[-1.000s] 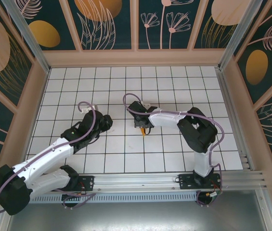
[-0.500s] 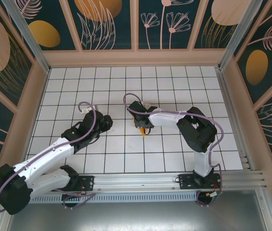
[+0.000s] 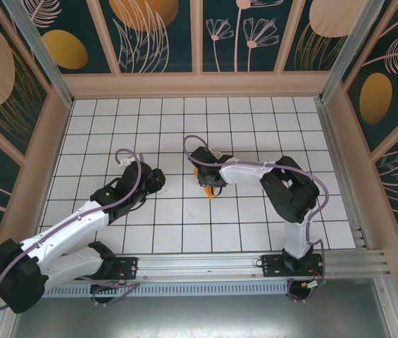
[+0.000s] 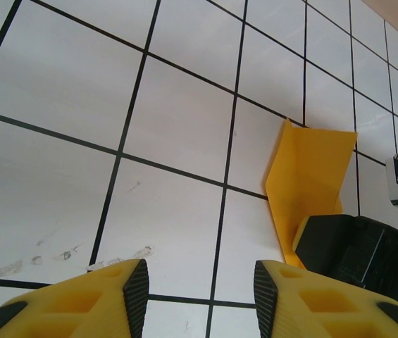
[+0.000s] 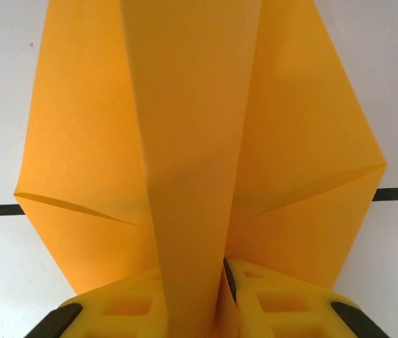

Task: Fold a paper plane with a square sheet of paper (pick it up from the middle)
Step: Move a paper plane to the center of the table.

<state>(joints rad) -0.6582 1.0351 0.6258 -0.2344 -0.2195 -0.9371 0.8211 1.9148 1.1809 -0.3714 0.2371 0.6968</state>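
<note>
The folded orange-yellow paper plane (image 5: 191,141) rises between my right gripper's (image 5: 195,282) yellow fingers (image 5: 283,310), which are opening around its centre fold; its two wings spread out to either side. From above, a bit of the paper plane (image 3: 211,193) pokes out below the right gripper (image 3: 208,184) near the table's middle. In the left wrist view the paper plane (image 4: 311,169) stands on the tiles at the right, with the black right gripper at it. My left gripper (image 4: 199,289) is open over bare tile, left of the plane; from above, the left gripper (image 3: 158,174) sits a few tiles left of the right one.
The white grid table (image 3: 184,225) is fenced by patterned walls (image 3: 156,35) on three sides and an aluminium rail (image 3: 206,264) at the near edge. The right arm's elbow (image 3: 290,186) bulks to the right of the plane.
The right gripper and the plane have shifted very slightly; a sliver of orange now shows at its left side. The left arm has held still.
</note>
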